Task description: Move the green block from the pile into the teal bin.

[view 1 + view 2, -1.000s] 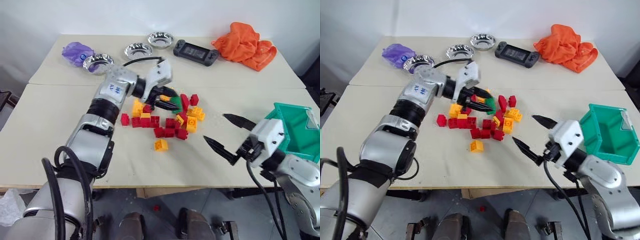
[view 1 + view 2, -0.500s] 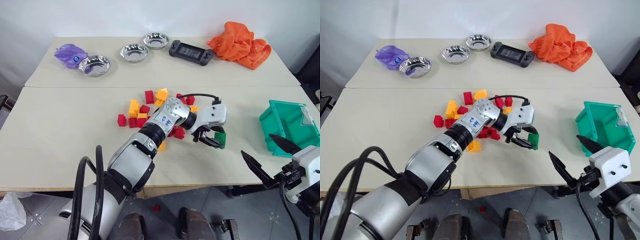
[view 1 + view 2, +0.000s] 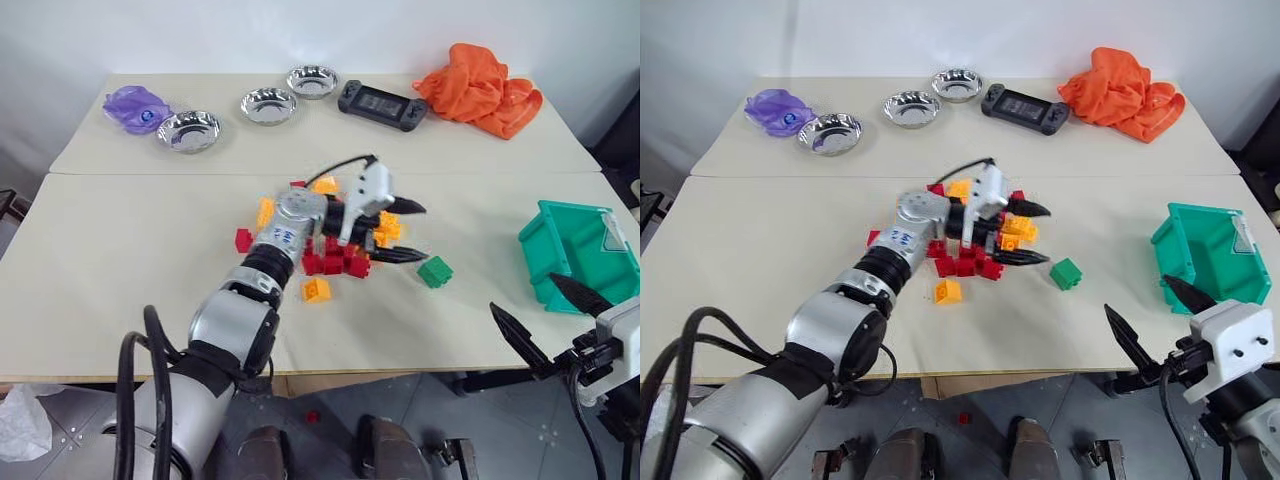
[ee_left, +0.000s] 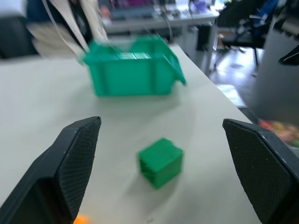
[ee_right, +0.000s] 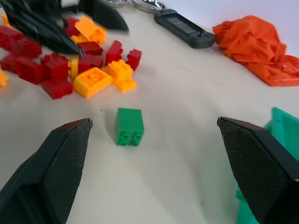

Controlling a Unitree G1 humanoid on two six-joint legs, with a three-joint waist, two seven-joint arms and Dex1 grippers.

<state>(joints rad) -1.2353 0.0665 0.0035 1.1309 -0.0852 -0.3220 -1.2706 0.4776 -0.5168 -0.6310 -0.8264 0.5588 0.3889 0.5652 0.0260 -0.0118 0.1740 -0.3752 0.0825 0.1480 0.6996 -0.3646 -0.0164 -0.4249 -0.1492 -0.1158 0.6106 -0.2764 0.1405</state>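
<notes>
Green block (image 3: 434, 271): lying loose on the table between the pile (image 3: 330, 235) and the teal bin (image 3: 580, 255), well short of the bin, held by nothing. Left gripper (image 3: 400, 231): hovering beside it over the pile's edge, jaws standing wide and empty; right gripper (image 3: 545, 318): waiting near the bin, likewise gaping. Risk: a hurried or off-centre regrasp is likely nudging the block away or catching a red brick.

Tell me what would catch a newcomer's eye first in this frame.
A lone small dark-green studded plastic brick lies on bare table between the loose pile of red, yellow and orange bricks and the teal rectangular plastic bin at the right edge. The left gripper hangs open over the pile's right side. At the far edge, a crumpled bright orange cloth stands out.
</notes>
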